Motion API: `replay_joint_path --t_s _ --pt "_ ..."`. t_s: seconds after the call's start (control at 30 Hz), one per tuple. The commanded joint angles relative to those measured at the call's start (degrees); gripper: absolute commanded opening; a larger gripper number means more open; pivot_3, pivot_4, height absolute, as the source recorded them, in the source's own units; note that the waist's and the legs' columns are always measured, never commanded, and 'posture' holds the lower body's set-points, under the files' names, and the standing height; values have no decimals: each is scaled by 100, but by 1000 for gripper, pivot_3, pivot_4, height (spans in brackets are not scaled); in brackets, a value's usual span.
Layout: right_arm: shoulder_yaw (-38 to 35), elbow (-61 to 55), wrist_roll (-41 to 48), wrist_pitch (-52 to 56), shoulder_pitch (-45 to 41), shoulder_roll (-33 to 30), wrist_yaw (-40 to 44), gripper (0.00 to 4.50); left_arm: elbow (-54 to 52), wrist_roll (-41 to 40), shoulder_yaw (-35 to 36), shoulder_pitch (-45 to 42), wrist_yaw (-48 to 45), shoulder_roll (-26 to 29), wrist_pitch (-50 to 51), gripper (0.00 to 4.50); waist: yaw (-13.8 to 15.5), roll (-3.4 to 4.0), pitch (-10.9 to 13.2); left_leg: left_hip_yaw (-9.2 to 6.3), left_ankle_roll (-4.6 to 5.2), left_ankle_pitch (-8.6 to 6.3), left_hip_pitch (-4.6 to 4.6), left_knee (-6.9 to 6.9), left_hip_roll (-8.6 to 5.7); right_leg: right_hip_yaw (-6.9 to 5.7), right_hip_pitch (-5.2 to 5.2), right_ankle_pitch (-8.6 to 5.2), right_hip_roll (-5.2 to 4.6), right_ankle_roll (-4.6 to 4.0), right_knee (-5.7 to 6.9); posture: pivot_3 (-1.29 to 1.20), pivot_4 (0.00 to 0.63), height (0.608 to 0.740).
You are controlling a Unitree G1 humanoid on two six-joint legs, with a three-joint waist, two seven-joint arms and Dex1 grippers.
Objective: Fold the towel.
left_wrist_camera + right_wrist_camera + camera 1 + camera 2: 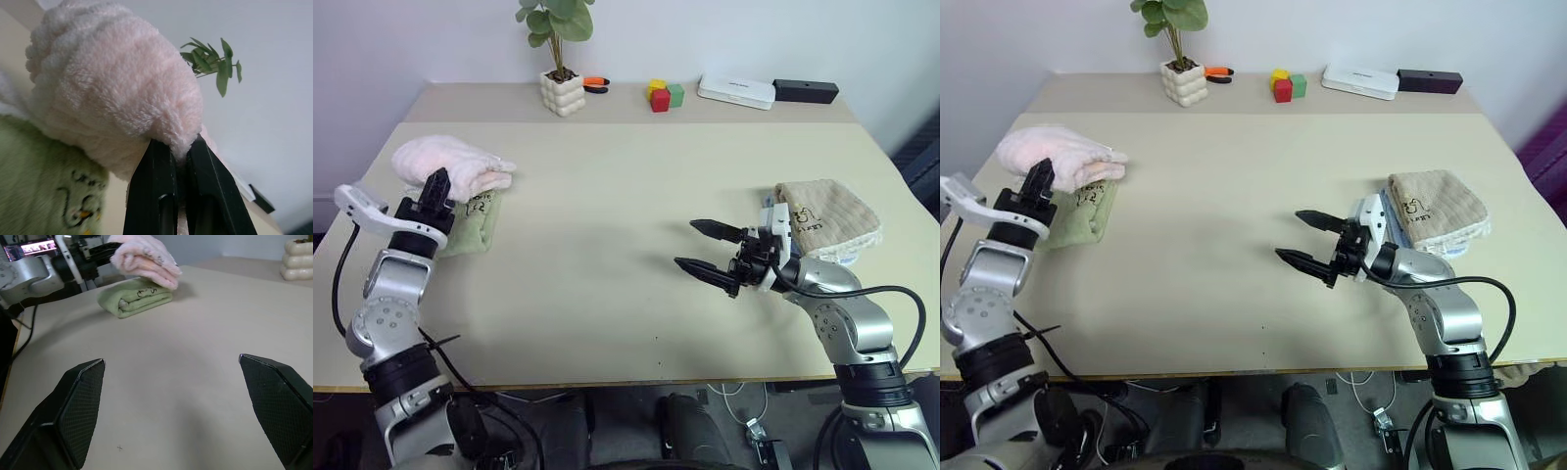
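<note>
The towel (pixel 450 164) is located at the far left of the surface (pixel 626 245), bunched into a pale pink mound that is held up by the left gripper over the green folded towel (pixel 473 221). Its long axis runs roughly across the surface, from the left edge toward the centre. The left gripper (pixel 436 188) is positioned at the near edge of the mound and is pointed forward into it, so the towel lies directly ahead of and slightly above the fingertips.

In the left wrist view, the two black fingers (pixel 156 191) are seen pressed almost together, with a fold of pink terry pinched between them. The left gripper is therefore closed narrowly on the towel.

The right gripper (pixel 710 252) is held above the bare centre-right of the surface, well apart from the towel, and is directed leftward toward it. Its fingers (pixel 80 406) are spread wide and nothing is held or touched. The beige folded towel (pixel 827 217) lies just behind this arm.

The left arm is judged the nearer by far. Any spreading or folding move is judged to depend on the pinched edge being drawn clear of the green folded towel, toward the open middle of the surface, where the right gripper can take a second edge.
</note>
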Motion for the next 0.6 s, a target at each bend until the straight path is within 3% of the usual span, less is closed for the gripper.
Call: replay_joint_path --t_s 0.03,0.17,0.6 --pt "-117 -77 29 -101 -53 -65 59 4500 -417 -53 86 131 19 85 -244 32 1 0 0 0 0 0 0 0 0 0 0 0 0 0 0 0 150 735" --pt "-94 -46 4 -121 -53 -36 80 4500 -527 -364 191 44 9 190 -309 32 16 -1 0 0 0 0 -1 2 0 0 1 -1 -1 -2 -1 0 150 735" --pt "-61 -78 -30 -107 -79 3 39 4500 -241 -285 11 -57 -203 456 -495 32 4 -1 0 1 0 0 0 1 0 0 0 0 0 -1 0 0 150 735"
